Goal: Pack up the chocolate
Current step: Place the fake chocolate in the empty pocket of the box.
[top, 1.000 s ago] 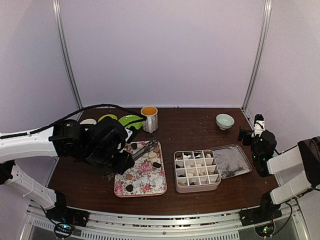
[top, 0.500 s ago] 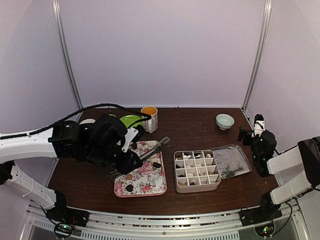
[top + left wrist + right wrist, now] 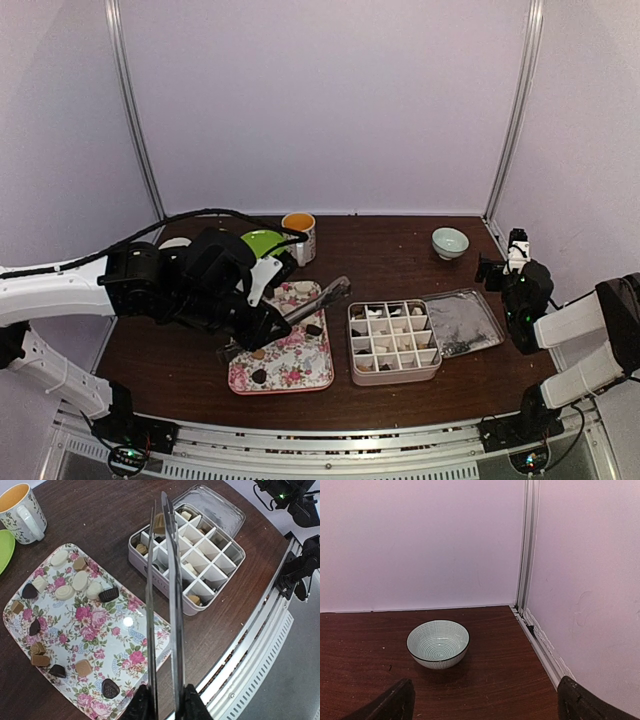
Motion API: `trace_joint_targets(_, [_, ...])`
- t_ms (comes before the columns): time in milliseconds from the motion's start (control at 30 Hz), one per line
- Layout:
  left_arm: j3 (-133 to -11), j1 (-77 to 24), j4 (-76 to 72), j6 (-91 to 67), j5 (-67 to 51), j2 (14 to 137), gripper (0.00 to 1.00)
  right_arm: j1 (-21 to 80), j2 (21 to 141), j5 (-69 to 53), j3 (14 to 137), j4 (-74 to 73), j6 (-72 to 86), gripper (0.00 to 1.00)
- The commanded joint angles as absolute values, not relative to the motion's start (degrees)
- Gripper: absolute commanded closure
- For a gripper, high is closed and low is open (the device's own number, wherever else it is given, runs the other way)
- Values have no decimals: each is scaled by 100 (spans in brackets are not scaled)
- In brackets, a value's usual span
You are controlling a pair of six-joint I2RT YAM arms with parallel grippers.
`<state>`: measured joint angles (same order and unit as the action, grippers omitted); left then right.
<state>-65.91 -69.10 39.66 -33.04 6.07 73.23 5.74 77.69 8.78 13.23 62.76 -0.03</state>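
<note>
Box (image 3: 395, 377) partly filled, much chocolate (image 3: 80, 580) left on tray (image 3: 100, 625); left gripper (image 3: 162, 702) clamps tongs (image 3: 172, 605), right gripper (image 3: 485, 705) gapes wide.

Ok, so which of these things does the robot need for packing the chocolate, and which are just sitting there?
For the job:
- chocolates
- floral tray they lie on
- divided box
- box lid
- metal tongs, held by the left gripper

Just lying about:
- mug
- small striped bowl
- green plate

Chocolates (image 3: 108, 594) on tray (image 3: 100, 630); box (image 3: 197, 607) right of it, lid (image 3: 220, 510) probably adjoining
</note>
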Motion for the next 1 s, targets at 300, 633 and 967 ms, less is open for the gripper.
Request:
trace_joint_targets(300, [-6799,-6935,3547,-3114,191,7439,79,532,7779,870,1398,6276,0,0])
trace_joint_targets(633, [-7339,-7125,3530,-2790,-224,8288,80,542,7779,872,1403,6270,0,0])
trace_joint_targets(967, [-7969,-7333,3464,-2362,-826,9403,80,538,7779,871,1405,6273,0,0])
